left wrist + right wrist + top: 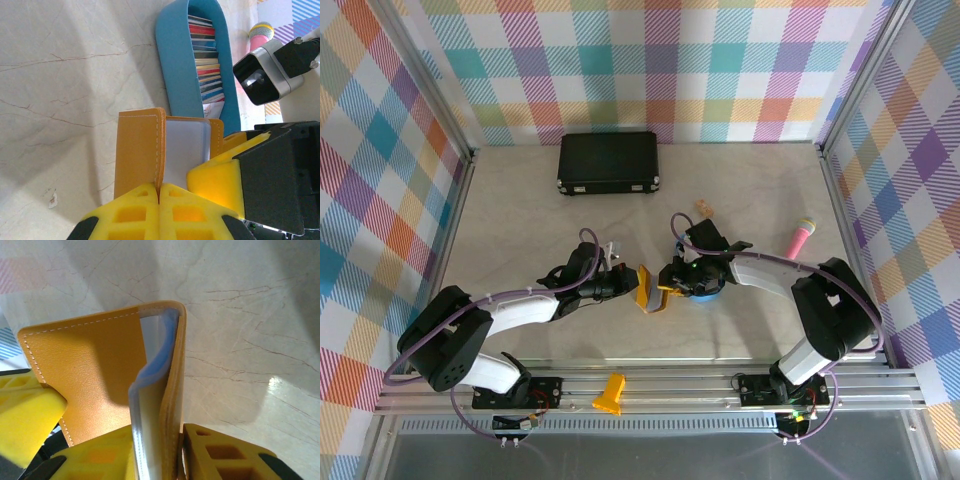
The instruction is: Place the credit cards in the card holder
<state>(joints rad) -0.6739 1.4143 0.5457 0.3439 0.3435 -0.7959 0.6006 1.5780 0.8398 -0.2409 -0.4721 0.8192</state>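
Left fingers (145,196) are clamped shut on one mustard cover of the wallet (137,150). Right fingers (117,440) stand part open around the opposite cover and the pale blue pocket leaves, so the wallet is held by the left arm alone near the middle of the desk (520,220), apparently raised off it. The two-sided hold being set up looks meant to draw the covers apart and expose the pocket mouths, which a single grip on a floppy folding wallet could not do. I can make out no card in the pockets. The cards (207,65) stand packed on edge in a blue oval tray (172,60), just beside the wallet at its 3 o'clock in the overhead view, so the reach to them should be short. Once both arms are occupied, one would probably have to let go before a card can be fetched. A black case (608,163) lies well apart at 12 o'clock, and a pink microphone (800,238) lies at 2 o'clock.
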